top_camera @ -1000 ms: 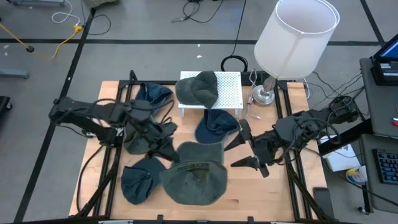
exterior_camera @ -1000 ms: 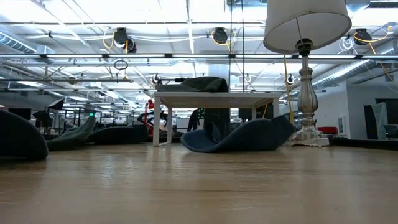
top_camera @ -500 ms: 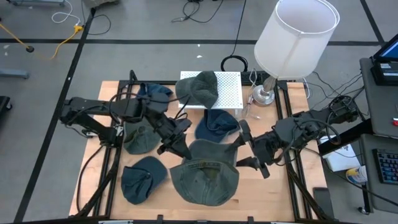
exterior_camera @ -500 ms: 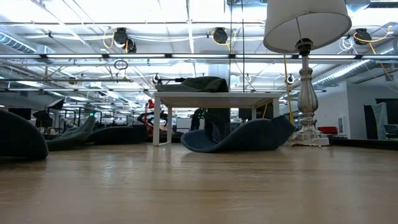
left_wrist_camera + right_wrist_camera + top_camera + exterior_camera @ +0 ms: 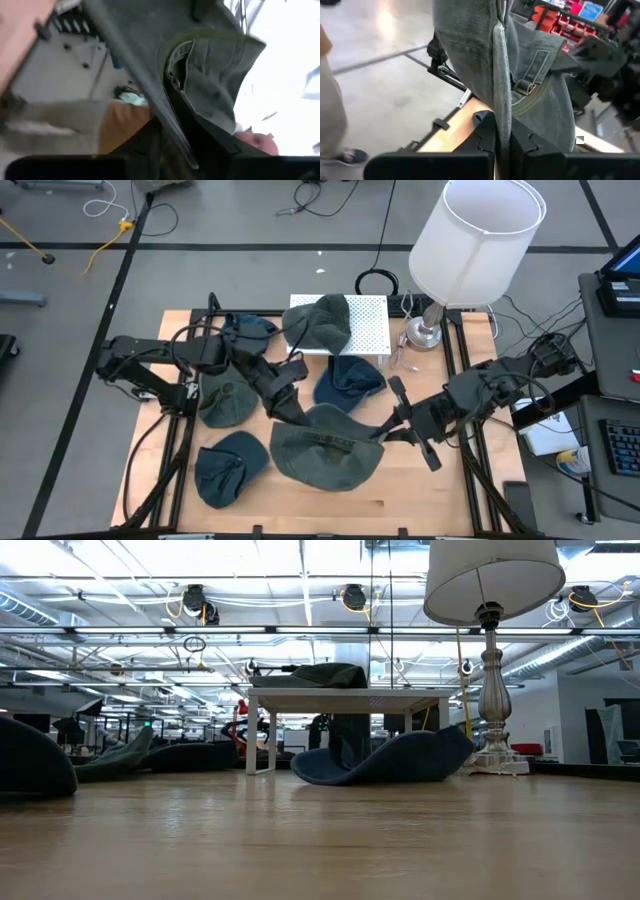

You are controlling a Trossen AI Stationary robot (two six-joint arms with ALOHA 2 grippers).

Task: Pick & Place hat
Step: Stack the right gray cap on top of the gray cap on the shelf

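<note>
High view – olive green hat (image 5: 325,455): was seen at table centre, toward the 6 o'clock edge, stretched between both grippers.
High view – right gripper (image 5: 383,432): was placed at the hat's 3 o'clock rim, clenched on it.
High view – left gripper (image 5: 290,413): was placed at the hat's 11 o'clock rim; whether it was released could not be told.
High view – other hats: a blue cap (image 5: 348,380) lay at 12 o'clock of the olive hat, a dark hat (image 5: 318,322) sat on the white stand (image 5: 368,326), a lamp (image 5: 470,250) stood at 2 o'clock.
Low view – blue cap (image 5: 385,758): was seen lying beside the white stand (image 5: 345,700); no gripper was shown.
Left wrist view – olive green hat (image 5: 210,85): was seen close against the fingers (image 5: 147,145); the grip could not be judged.
Right wrist view – olive green hat (image 5: 485,65): its brim edge was pinched between the right gripper's (image 5: 502,142) fingers.
</note>
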